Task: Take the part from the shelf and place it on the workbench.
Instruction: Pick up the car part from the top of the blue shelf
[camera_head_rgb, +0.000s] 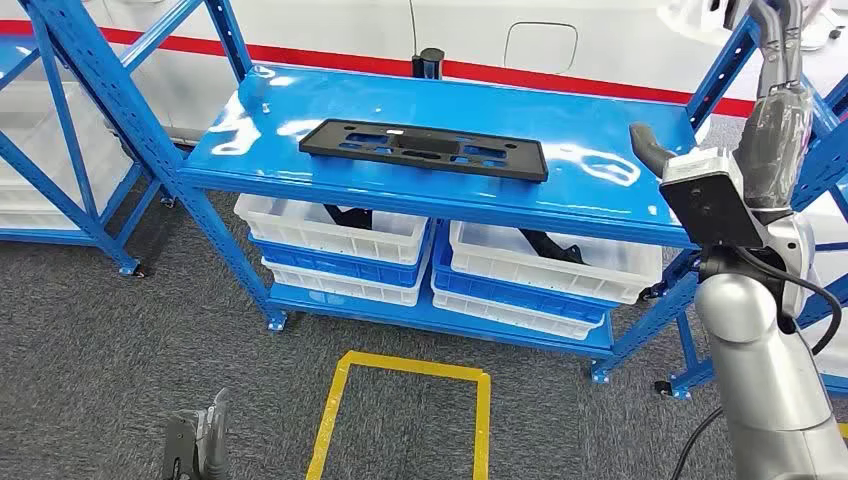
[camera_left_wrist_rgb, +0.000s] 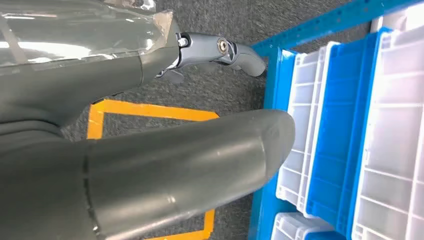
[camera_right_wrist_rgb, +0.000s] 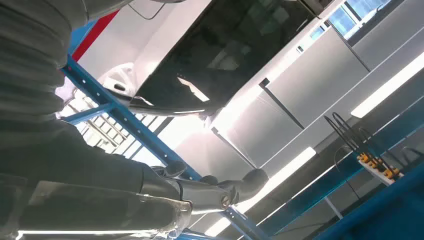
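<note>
The part (camera_head_rgb: 425, 150) is a long flat black plastic panel with cut-outs, lying across the top of the blue shelf (camera_head_rgb: 600, 205). My right arm is raised at the shelf's right end, with my right hand (camera_head_rgb: 777, 35) held high, up and to the right of the part and apart from it. In the right wrist view its fingers (camera_right_wrist_rgb: 220, 189) are spread with nothing in them. My left hand (camera_head_rgb: 195, 445) hangs low over the carpet in front of the shelf. The left wrist view shows its fingers (camera_left_wrist_rgb: 220, 50) stretched out and holding nothing.
White and blue bins (camera_head_rgb: 330, 240) (camera_head_rgb: 550, 270) holding black parts sit on the lower shelf level. A yellow floor outline (camera_head_rgb: 405, 415) marks the carpet before the shelf. Another blue rack (camera_head_rgb: 60, 150) stands at the left, and a white car body with a red stripe behind.
</note>
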